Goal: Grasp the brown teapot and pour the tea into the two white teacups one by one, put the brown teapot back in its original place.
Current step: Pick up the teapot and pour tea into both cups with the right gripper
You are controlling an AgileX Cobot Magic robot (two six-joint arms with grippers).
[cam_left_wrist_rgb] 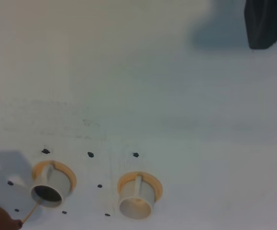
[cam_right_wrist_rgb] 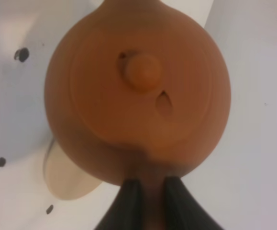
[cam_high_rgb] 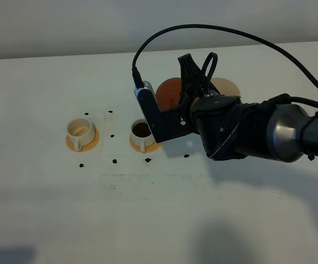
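The white table (cam_high_rgb: pixel 148 220) takes up most of the exterior view, and the right arm (cam_high_rgb: pixel 268 132) reaches in over it from 3 o'clock. Its right gripper (cam_right_wrist_rgb: pixel 150 206) is clamped narrow on the side handle of the brown teapot (cam_high_rgb: pixel 168 93). The wrist view shows a black finger on each side of the handle, and the knobbed lid is seated on the pot. The teapot appears to be carried off the surface, though its height is hard to judge. Its pale tan coaster (cam_high_rgb: pixel 229 88) stands bare at about 3 o'clock of it. The filled teacup (cam_high_rgb: pixel 143 132) sits at about 7 o'clock of the pot, with dark tea (cam_high_rgb: pixel 142 129) in its bowl. The empty teacup (cam_high_rgb: pixel 81 130) is at 9 o'clock of the filled one and well apart from it, pale inside, on its orange saucer (cam_high_rgb: pixel 94 144). Small black dots (cam_high_rgb: pixel 115 161) mark the table around both cups. I cannot tell from these views how the left gripper's fingers stand. My reading is that one pour is done and the second is in hand. The next move calls for carrying the pot toward 9 o'clock, past the filled cup. The spout then has to come over the empty cup's mouth before the pot is tipped gently. The pot should stay level on the way so nothing dribbles.
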